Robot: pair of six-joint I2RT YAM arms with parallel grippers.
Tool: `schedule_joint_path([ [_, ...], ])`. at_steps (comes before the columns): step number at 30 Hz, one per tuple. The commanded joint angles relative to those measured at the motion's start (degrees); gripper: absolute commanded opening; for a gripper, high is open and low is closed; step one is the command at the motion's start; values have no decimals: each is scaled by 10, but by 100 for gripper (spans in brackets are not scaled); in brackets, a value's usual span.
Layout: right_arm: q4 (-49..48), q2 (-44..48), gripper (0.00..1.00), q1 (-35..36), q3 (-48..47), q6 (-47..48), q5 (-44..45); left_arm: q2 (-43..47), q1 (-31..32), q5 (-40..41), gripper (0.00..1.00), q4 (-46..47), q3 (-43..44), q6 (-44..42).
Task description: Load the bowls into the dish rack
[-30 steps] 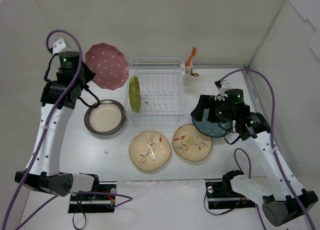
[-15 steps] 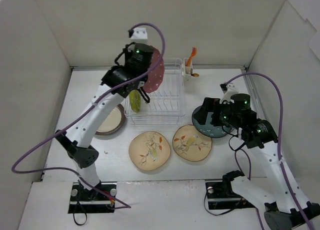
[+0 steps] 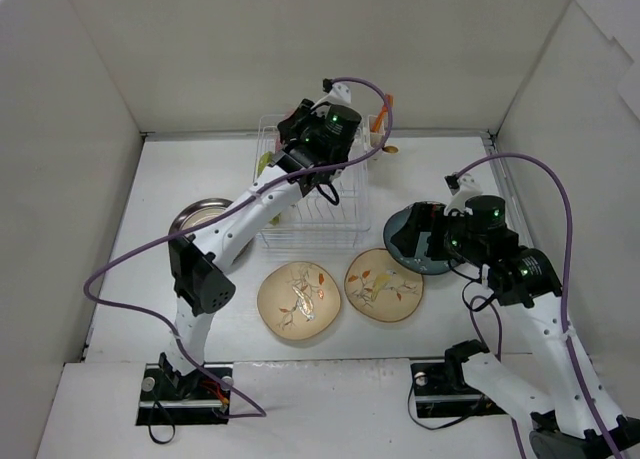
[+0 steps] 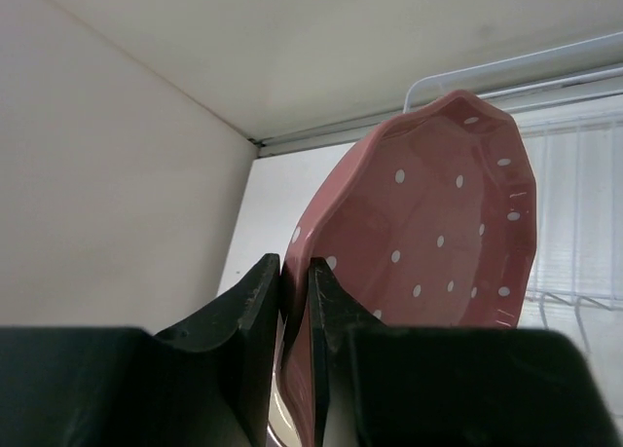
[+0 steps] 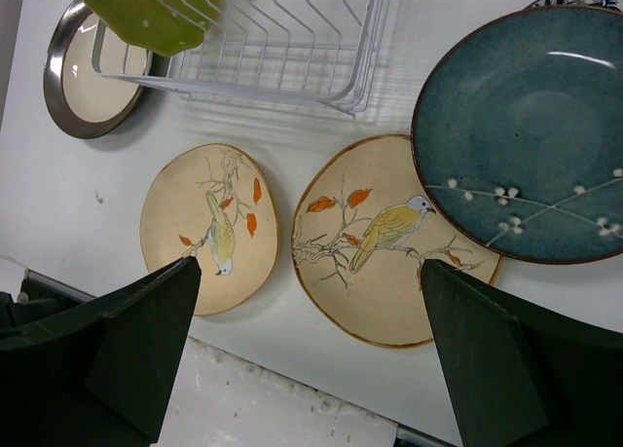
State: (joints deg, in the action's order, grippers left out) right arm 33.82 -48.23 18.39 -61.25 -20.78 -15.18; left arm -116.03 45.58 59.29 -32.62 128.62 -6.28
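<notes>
My left gripper [image 3: 306, 149] is over the back of the dish rack [image 3: 312, 231], and its jaws are shut on the rim of the pink white-dotted bowl [image 4: 438, 242], held on edge above the rack wires [image 4: 545, 75]. The lime green bowl [image 5: 156, 14] stands upright in the rack's left end. My right gripper [image 5: 310, 265] is open and empty, hovering above the dark teal bowl and beside the right cream bird bowl [image 5: 389, 242]. The left cream bird bowl [image 5: 209, 228] lies flat in front of the rack. The grey-rimmed bowl [image 5: 88, 77] lies left of the rack.
A white utensil cup [image 3: 378, 147] with an orange utensil [image 3: 385, 105] stands at the rack's back right corner. White walls close in the table at the back and on both sides. In the top view my left arm crosses over the grey bowl [image 3: 190, 219].
My left arm has swung from the back left to over the rack, carrying the pink bowl with it. My right gripper has shifted slightly and stays open near the teal bowl.
</notes>
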Motion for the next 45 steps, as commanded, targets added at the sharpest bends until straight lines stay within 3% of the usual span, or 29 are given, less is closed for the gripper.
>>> schedule_joint_path([
  [1, -7, 4, 94, -2, 3, 1, 13, 31, 13, 95, 0, 162, 17, -112],
  [6, -3, 8, 94, -4, 5, 4, 19, 6, 14, 130, 0, 214, 5, -186],
  [14, -2, 2, 94, -3, 8, 8, 22, -3, 8, 144, 0, 228, -31, -206],
  [25, -2, -9, 94, -3, 12, 11, 17, 12, -15, 133, 0, 244, -95, -217],
  [31, -3, -17, 94, -5, 16, 11, 19, 22, -15, 130, 0, 370, -162, -315],
  [35, -3, -22, 94, -4, 17, 11, 17, 33, -20, 123, 0, 389, -192, -334],
  [45, -3, -34, 94, -4, 14, 12, 19, 69, -25, 96, 0, 400, -194, -360],
])
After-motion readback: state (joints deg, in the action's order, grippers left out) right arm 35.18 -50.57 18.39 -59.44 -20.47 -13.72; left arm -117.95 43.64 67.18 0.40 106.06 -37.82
